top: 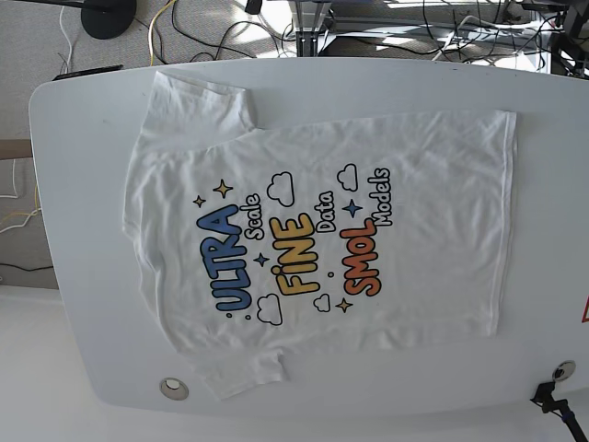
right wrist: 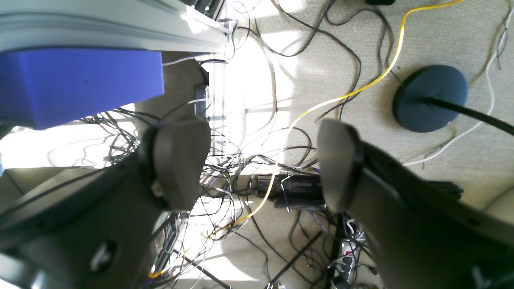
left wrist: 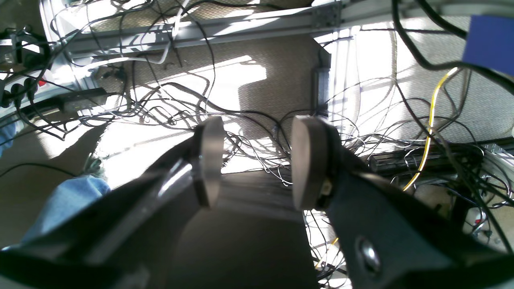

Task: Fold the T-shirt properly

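Observation:
The white T-shirt lies flat and spread out on the white table in the base view, print side up, reading "ULTRA Scale FINE Data SMOL Models". Its neck end is at the left and its hem at the right. Neither arm shows in the base view. My left gripper is open and empty, pointing over the floor. My right gripper is open and empty, also over the floor. The shirt does not show in either wrist view.
Tangled cables and a yellow cable cover the carpet under the grippers. A dark round stand base sits on the floor. A blue block is fixed to an aluminium frame. A round fitting sits near the table's front edge.

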